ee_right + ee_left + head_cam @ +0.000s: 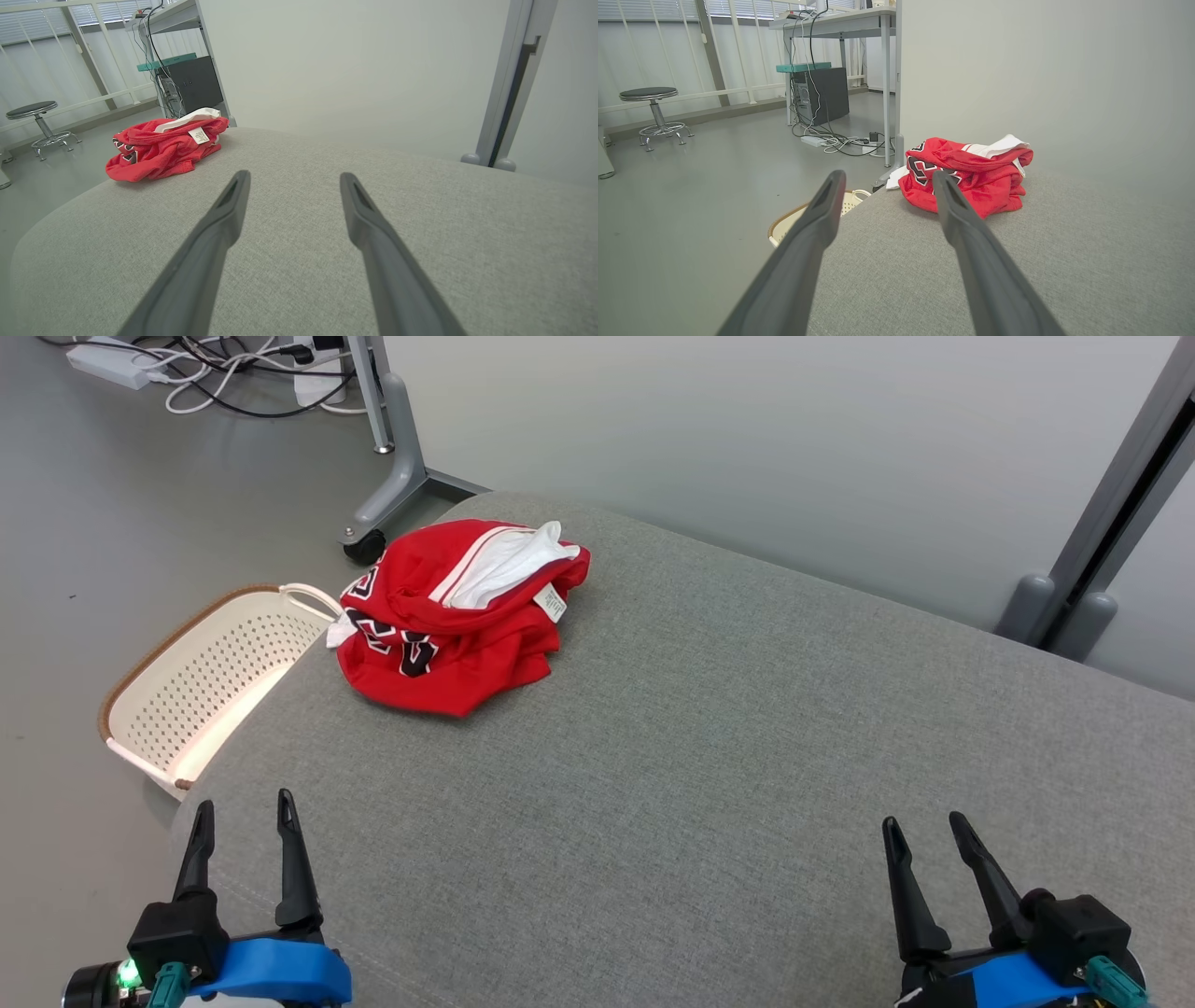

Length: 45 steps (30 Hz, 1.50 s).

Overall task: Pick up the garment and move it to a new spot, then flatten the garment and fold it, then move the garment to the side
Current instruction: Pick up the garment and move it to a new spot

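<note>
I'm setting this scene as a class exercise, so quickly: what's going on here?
Nothing is being handled yet. A red garment lies crumpled at the far left corner of the grey padded table, with a white basket on the floor beside that corner. The robot's left gripper and right gripper are open at the near edge, well apart from the garment, so the pick-up has not begun.

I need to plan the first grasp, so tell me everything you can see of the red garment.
The garment is a red jersey of mesh-like fabric with white trim, black white-edged lettering and a small white label. It lies crumpled in a heap, white inner fabric showing on top, at the far left corner of the grey upholstered surface, near the white basket on the floor. Only that surface seems to touch it.
</note>
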{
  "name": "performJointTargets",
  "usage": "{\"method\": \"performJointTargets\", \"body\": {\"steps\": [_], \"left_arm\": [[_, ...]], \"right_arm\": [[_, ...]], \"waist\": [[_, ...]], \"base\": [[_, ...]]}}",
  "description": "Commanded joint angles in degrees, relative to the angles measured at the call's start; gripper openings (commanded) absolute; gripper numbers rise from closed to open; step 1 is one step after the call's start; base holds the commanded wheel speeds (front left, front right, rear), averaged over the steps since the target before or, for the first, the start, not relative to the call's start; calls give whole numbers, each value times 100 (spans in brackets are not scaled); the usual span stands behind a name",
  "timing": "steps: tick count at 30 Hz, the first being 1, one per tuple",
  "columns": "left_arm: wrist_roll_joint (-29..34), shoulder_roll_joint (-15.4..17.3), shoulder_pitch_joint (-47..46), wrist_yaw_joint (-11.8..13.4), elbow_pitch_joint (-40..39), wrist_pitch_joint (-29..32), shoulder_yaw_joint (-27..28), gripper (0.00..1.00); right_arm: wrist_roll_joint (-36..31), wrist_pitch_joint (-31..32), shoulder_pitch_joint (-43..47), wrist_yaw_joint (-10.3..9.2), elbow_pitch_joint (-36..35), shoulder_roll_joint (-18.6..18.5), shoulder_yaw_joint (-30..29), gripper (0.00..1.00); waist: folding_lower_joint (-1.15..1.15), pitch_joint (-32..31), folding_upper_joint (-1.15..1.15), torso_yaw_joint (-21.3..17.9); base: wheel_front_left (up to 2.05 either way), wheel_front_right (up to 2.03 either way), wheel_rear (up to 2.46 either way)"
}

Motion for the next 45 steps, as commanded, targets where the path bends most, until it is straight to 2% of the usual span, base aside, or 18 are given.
{"method": "performJointTargets", "body": {"steps": [1, 8, 15, 22, 29, 35, 40, 41, 45], "left_arm": [[-24, 21, 18, 27, -29, -16, 38, 100], [-91, -2, -33, 66, -1, -16, 113, 100], [-216, 69, -469, -67, 31, -16, 275, 100], [-389, 341, -1463, -151, 251, -16, 592, 100], [-565, 744, -2664, -186, 693, -15, 961, 100], [-640, 1014, -3525, -242, 1395, -17, 1071, 100], [-648, 1222, -4003, -331, 2147, 111, 993, 100], [-689, 1319, -4215, -383, 2548, 255, 961, 100], [-634, 1467, -4498, -480, 3242, 567, 787, 100]], "right_arm": [[13, -18, -45, 3, -11, -36, 11, 100], [-50, -18, -90, 3, 8, -37, 23, 100], [-228, -18, -239, 3, -67, -37, -29, 100], [-523, -18, -459, 3, -252, -33, -70, 100], [-859, -18, -753, 3, -589, -84, -226, 100], [-965, -18, -851, 3, -928, -204, -365, 100], [-1017, 3, -886, 3, -1152, -255, -448, 100], [-1000, 24, -929, 3, -1248, -290, -464, 100], [-1002, 51, -973, 3, -1372, -306, -439, 100]], "waist": [[0, 13, 0, 5], [0, 83, 0, -62], [0, 333, 0, -391], [0, 828, 0, -964], [0, 1544, 0, -1556], [0, 2120, 0, -1887], [0, 2438, 0, -1997], [0, 2576, 0, -2028], [0, 2754, 0, -2093]], "base": [[0, 0, 0], [0, 0, 0], [0, 0, 0], [0, 0, 0], [0, 0, 0], [0, 0, 0], [0, 0, 0], [0, 0, 0], [0, 0, 0]]}}
